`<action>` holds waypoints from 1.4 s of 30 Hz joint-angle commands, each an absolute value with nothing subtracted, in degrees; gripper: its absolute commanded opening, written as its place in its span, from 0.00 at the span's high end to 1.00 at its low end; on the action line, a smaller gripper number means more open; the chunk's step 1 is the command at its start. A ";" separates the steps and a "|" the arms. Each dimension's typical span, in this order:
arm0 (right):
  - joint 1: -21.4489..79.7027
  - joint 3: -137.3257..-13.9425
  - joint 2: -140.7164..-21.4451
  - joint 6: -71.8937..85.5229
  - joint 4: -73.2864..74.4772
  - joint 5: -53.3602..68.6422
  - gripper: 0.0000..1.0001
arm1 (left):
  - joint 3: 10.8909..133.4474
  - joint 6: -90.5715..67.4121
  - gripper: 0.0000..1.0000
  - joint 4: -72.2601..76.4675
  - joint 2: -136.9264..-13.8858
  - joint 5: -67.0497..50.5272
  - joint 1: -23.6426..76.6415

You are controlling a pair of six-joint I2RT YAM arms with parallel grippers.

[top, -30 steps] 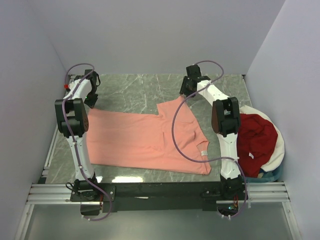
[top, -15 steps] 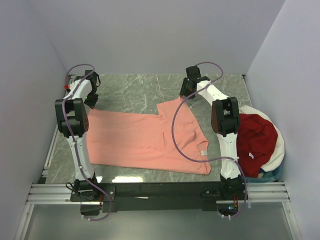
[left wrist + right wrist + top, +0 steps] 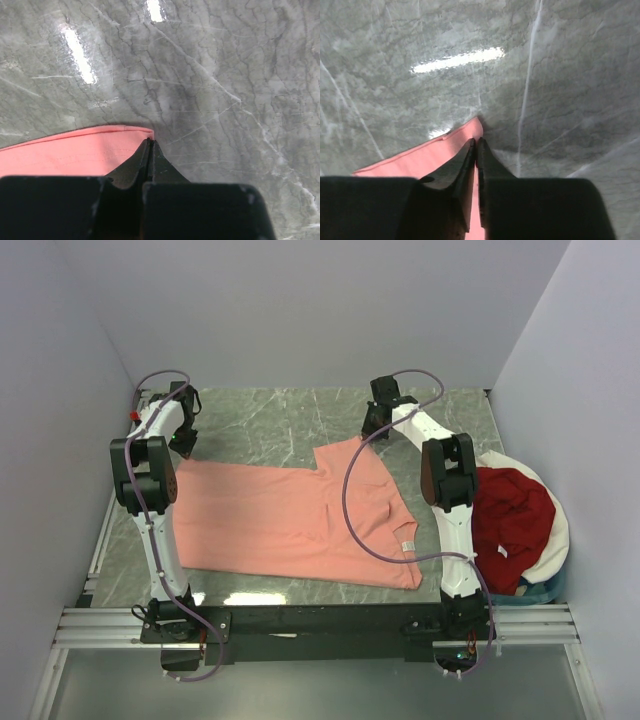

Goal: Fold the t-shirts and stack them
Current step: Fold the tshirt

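Note:
The salmon-pink t-shirt [image 3: 290, 520] lies spread flat on the marble table, its white neck label [image 3: 408, 545] near the front right. My left gripper [image 3: 187, 451] is down at the shirt's far left corner. In the left wrist view the gripper [image 3: 150, 142] is shut, pinching the hem corner of the pink cloth [image 3: 60, 152]. My right gripper [image 3: 368, 435] is at the far tip of the sleeve. In the right wrist view the gripper [image 3: 476, 141] is shut, with pink cloth [image 3: 435, 150] showing between the fingers. The dark red t-shirt [image 3: 515, 515] sits crumpled in the basket.
The white-rimmed round basket [image 3: 562, 530] stands at the right edge of the table, beside the right arm. Grey walls close in the left, back and right sides. Bare marble [image 3: 270, 420] stretches behind the shirt between the two grippers.
The right gripper's jaws have closed on the sleeve tip, and its wrist has shifted slightly. The left gripper and the shirt have not moved.

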State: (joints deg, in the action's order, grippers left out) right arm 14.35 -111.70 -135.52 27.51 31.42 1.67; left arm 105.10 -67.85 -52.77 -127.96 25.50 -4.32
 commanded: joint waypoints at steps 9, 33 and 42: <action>12.13 -117.51 -133.51 28.30 31.55 2.81 1.00 | 109.16 -65.65 0.99 -50.01 -125.42 24.26 -5.01; 9.05 -119.71 -134.65 27.86 29.09 5.80 1.00 | 115.05 -72.86 0.69 -54.31 -131.92 24.17 -3.96; 9.05 -119.36 -134.65 28.39 28.39 7.12 1.00 | 113.20 -74.79 0.57 -54.93 -132.27 25.14 -3.78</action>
